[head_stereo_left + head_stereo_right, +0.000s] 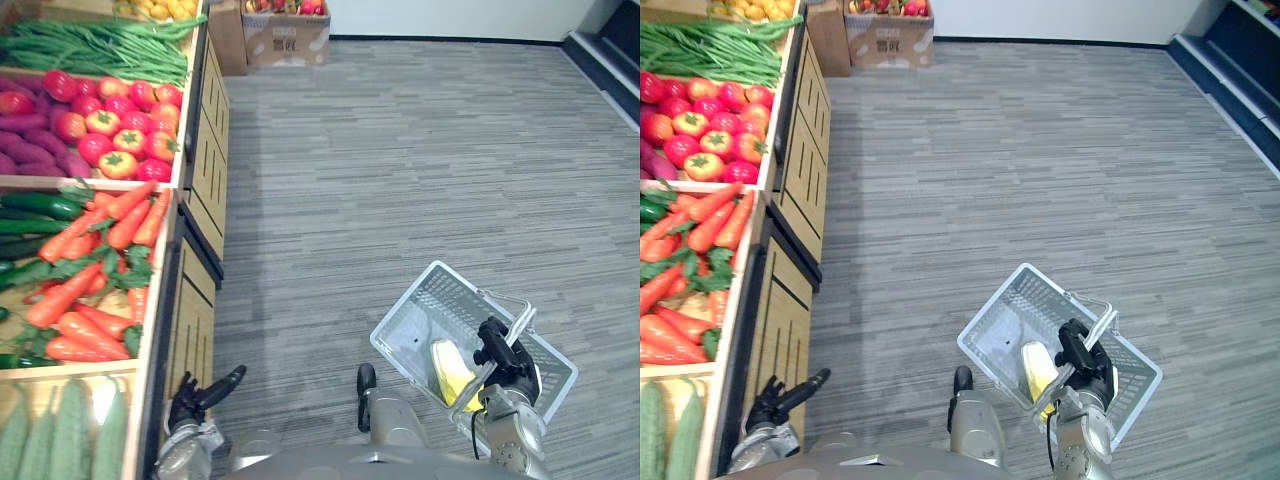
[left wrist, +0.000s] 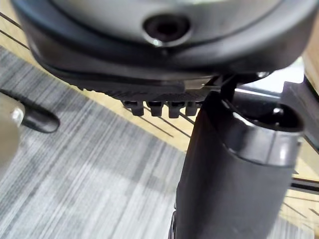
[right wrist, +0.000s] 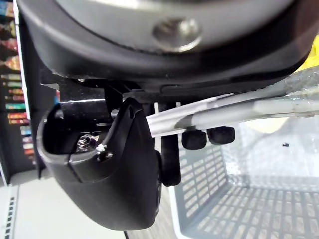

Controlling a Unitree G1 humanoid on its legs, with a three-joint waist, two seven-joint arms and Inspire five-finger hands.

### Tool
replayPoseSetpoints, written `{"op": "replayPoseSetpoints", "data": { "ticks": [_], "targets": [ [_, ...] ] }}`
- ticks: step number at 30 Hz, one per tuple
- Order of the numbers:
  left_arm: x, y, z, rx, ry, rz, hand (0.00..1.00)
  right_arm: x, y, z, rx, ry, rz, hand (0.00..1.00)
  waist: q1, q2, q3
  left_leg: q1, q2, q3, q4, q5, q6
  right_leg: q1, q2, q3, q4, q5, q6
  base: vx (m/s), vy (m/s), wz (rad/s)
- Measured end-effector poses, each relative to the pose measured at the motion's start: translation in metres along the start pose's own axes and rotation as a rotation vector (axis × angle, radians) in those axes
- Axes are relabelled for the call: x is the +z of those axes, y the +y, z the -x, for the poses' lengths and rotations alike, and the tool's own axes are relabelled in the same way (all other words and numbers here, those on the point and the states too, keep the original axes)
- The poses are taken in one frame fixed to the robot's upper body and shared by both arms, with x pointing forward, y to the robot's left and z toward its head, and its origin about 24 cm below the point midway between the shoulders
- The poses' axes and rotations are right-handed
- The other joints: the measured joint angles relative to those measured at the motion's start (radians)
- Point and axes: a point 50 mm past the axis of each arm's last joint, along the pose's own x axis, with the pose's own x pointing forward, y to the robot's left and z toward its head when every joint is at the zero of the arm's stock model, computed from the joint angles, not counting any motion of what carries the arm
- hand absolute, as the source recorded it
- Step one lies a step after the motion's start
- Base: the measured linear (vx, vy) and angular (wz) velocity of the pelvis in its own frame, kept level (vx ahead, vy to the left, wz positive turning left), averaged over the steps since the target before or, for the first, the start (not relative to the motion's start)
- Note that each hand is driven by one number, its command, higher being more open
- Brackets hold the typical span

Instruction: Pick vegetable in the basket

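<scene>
Two risks are visible from here. At the left, the wooden stand (image 1: 195, 320) carries tomatoes (image 1: 120, 120), carrots (image 1: 90, 270) and cucumbers (image 1: 60, 430). The left robot hand (image 1: 195, 398) hangs low, just beside the stand's front panel, with its fingers loosely spread and holding nothing. If it rises toward the carrots without first moving away from the panel, it may knock the upper edge. The carrots also lie crossed over each other, so pulling one may drag a neighbour over the rim.

Further right, the basket (image 1: 425, 305) hangs tilted above the floor (image 1: 400, 150). One yellow vegetable (image 1: 452, 372) lies inside it, near the wall on the robot's side. Its long axis runs roughly from the robot outward, with the far end leaning slightly left; which end is the tip I cannot tell. The right robot hand (image 1: 505, 360) is curled round the handle (image 3: 259, 107). A swing of this arm could tip the basket further, and the vegetable may slide out
</scene>
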Motion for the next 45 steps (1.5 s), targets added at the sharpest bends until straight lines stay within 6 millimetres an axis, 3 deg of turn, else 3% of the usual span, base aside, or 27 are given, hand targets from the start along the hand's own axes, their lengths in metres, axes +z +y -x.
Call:
{"op": "replayPoseSetpoints", "data": {
  "ticks": [2, 6, 10, 13, 15, 17, 19, 21, 24, 26, 27, 28, 29, 31, 32, 33, 34, 35, 36, 40, 44, 45],
  "targets": [
    [0.006, -0.007, -0.003, -0.018, -0.018, 0.006, 1.0, 0.008, -0.002, -0.002, 0.008, -0.021, 0.017, 0.0, -0.001, 0.013, 0.0, 0.038, 0.022, -0.007, -0.061, 0.051, -0.046, -0.074, -0.002, -0.017, 0.208, -0.116, -0.038, 0.24, -0.322, 0.36],
    [0.02, -0.024, -0.008, -0.058, -0.06, 0.03, 1.0, 0.022, 0.007, 0.001, 0.06, -0.072, 0.012, 0.0, -0.04, 0.001, 0.004, 0.063, 0.058, -0.031, -0.063, 0.036, -0.089, -0.103, -0.023, -0.069, 0.405, -0.278, -0.069, 0.18, -0.273, 0.39],
    [0.036, -0.05, -0.012, -0.122, -0.103, 0.075, 1.0, 0.036, 0.018, 0.001, 0.12, -0.134, 0.001, 0.0, -0.079, -0.027, 0.012, 0.032, 0.087, -0.041, -0.046, 0.006, -0.113, -0.155, -0.032, -0.102, 0.521, -0.376, -0.083, 0.1, -0.228, 0.25],
    [0.037, -0.058, -0.012, -0.143, -0.099, 0.106, 1.0, 0.037, 0.021, 0.0, 0.137, -0.137, 0.004, 0.0, -0.08, -0.035, 0.011, 0.019, 0.108, -0.016, -0.018, -0.01, -0.113, -0.18, -0.009, -0.098, 0.55, -0.404, -0.093, 0.13, -0.17, -0.12],
    [0.031, -0.055, -0.01, -0.134, -0.08, 0.126, 1.0, 0.031, 0.025, 0.002, 0.157, -0.116, 0.012, 0.0, -0.078, -0.041, 0.008, -0.027, 0.125, 0.014, 0.129, -0.012, -0.108, -0.166, 0.025, -0.087, 0.544, -0.425, -0.102, 0.19, -0.166, -0.35],
    [0.023, -0.05, -0.008, -0.117, -0.059, 0.143, 1.0, 0.026, 0.025, 0.004, 0.168, -0.091, 0.024, 0.0, -0.076, -0.042, 0.007, -0.108, 0.146, 0.02, 0.369, 0.024, -0.066, -0.118, 0.044, -0.079, 0.516, -0.429, -0.117, 0.23, -0.12, -0.41],
    [0.009, -0.036, -0.003, -0.082, -0.022, 0.157, 1.0, 0.017, 0.013, 0.011, 0.14, -0.054, 0.043, 0.0, -0.069, -0.044, 0.007, -0.195, 0.177, 0.044, 0.634, 0.155, 0.025, -0.005, 0.056, -0.072, 0.446, -0.436, -0.144, 0.29, -0.093, -0.22],
    [0.004, -0.033, -0.001, -0.079, -0.009, 0.152, 1.0, 0.015, 0.006, 0.013, 0.115, -0.04, 0.055, 0.0, -0.054, -0.042, 0.006, -0.269, 0.157, 0.061, 0.758, 0.057, 0.024, 0.075, 0.06, -0.064, 0.363, -0.423, -0.158, 0.3, -0.082, -0.12],
    [-0.001, -0.025, 0.003, -0.07, -0.004, 0.147, 1.0, 0.012, 0.003, 0.013, 0.101, -0.03, 0.058, 0.0, -0.033, -0.044, 0.004, -0.344, 0.055, 0.12, 0.649, -0.015, 0.045, 0.216, 0.053, -0.065, 0.202, -0.384, -0.143, 0.26, 0.04, -0.03],
    [-0.002, -0.024, 0.004, -0.08, -0.007, 0.144, 1.0, 0.012, 0.001, 0.013, 0.094, -0.03, 0.058, 0.0, -0.019, -0.047, -0.006, -0.394, -0.018, 0.172, 0.467, -0.006, 0.062, 0.275, 0.036, -0.074, 0.129, -0.369, -0.122, 0.29, 0.124, 0.09],
    [-0.003, -0.023, 0.005, -0.08, -0.006, 0.145, 1.0, 0.013, 0.0, 0.01, 0.086, -0.032, 0.054, 0.0, -0.014, -0.039, -0.009, -0.41, -0.06, 0.208, 0.306, 0.074, 0.094, 0.311, 0.033, -0.083, 0.107, -0.361, -0.107, 0.39, 0.171, -0.05],
    [-0.004, -0.014, 0.005, -0.056, -0.001, 0.141, 1.0, 0.006, -0.002, 0.008, 0.056, -0.007, 0.037, 0.0, 0.014, -0.052, -0.027, -0.377, -0.107, 0.218, 0.2, 0.246, 0.141, 0.337, 0.018, -0.073, 0.101, -0.362, -0.077, 0.4, 0.137, 0.05],
    [-0.005, -0.009, 0.006, -0.036, 0.002, 0.146, 1.0, 0.003, -0.003, 0.009, 0.047, 0.004, 0.032, 0.0, 0.012, -0.064, -0.042, -0.372, -0.125, 0.217, 0.18, 0.259, 0.153, 0.34, 0.009, -0.075, 0.095, -0.35, -0.059, 0.34, 0.083, 0.13],
    [0.001, -0.01, 0.003, -0.039, -0.02, 0.15, 1.0, 0.0, -0.002, 0.008, 0.042, 0.014, 0.021, 0.0, 0.004, -0.055, -0.048, -0.35, -0.12, 0.186, 0.122, 0.263, 0.158, 0.299, 0.014, -0.068, 0.165, -0.296, -0.005, 0.26, 0.039, 0.43],
    [0.003, -0.009, 0.002, -0.031, -0.022, 0.155, 1.0, -0.003, 0.001, 0.007, 0.049, 0.027, 0.021, 0.0, 0.008, -0.05, -0.048, -0.318, -0.108, 0.177, 0.091, 0.266, 0.154, 0.296, 0.019, -0.072, 0.142, -0.323, -0.048, 0.23, 0.052, 0.2],
    [0.003, -0.008, 0.002, -0.025, -0.023, 0.162, 1.0, -0.003, 0.002, 0.006, 0.057, 0.028, 0.023, 0.0, 0.011, -0.049, -0.048, -0.298, -0.105, 0.177, 0.078, 0.266, 0.154, 0.303, 0.015, -0.071, 0.102, -0.325, -0.053, 0.14, 0.014, 0.03],
    [0.002, -0.007, 0.002, -0.018, -0.02, 0.171, 1.0, -0.003, 0.002, 0.007, 0.066, 0.028, 0.028, 0.0, 0.01, -0.048, -0.053, -0.274, -0.107, 0.179, 0.064, 0.266, 0.154, 0.314, 0.004, -0.071, 0.032, -0.316, -0.047, 0.15, -0.071, -0.05],
    [0.001, -0.004, 0.002, -0.009, -0.017, 0.174, 1.0, -0.003, 0.003, 0.006, 0.073, 0.026, 0.027, 0.0, 0.011, -0.064, -0.067, -0.254, -0.124, 0.192, 0.049, 0.266, 0.15, 0.313, -0.022, -0.07, -0.069, -0.222, -0.028, 0.16, -0.124, 0.08],
    [-0.002, -0.004, 0.002, -0.007, -0.005, 0.169, 1.0, -0.002, 0.002, 0.005, 0.067, 0.022, 0.028, 0.0, 0.003, -0.054, -0.081, -0.24, -0.127, 0.189, 0.028, 0.26, 0.127, 0.317, -0.031, -0.072, -0.079, -0.199, -0.013, 0.17, -0.128, 0.03],
    [-0.022, -0.013, 0.01, -0.027, 0.056, 0.196, 1.0, -0.001, 0.002, 0.005, 0.062, 0.016, 0.047, 0.0, 0.019, -0.03, -0.102, -0.191, -0.118, 0.219, -0.064, 0.284, 0.097, 0.314, -0.014, -0.039, -0.106, -0.191, -0.012, 0.08, -0.068, -0.24],
    [-0.027, -0.009, 0.013, -0.022, 0.068, 0.194, 1.0, -0.011, 0.001, 0.006, 0.06, 0.058, 0.063, 0.0, 0.031, -0.03, -0.111, -0.18, -0.109, 0.235, -0.089, 0.288, 0.092, 0.31, -0.001, -0.02, -0.128, -0.167, -0.007, 0.04, -0.009, -0.18],
    [-0.026, -0.008, 0.013, -0.019, 0.067, 0.191, 1.0, -0.014, 0.004, 0.007, 0.073, 0.068, 0.07, 0.0, 0.033, -0.039, -0.112, -0.182, -0.109, 0.238, -0.089, 0.288, 0.092, 0.311, 0.0, -0.019, -0.139, -0.159, -0.004, 0.02, 0.041, -0.05]
  ]
}}
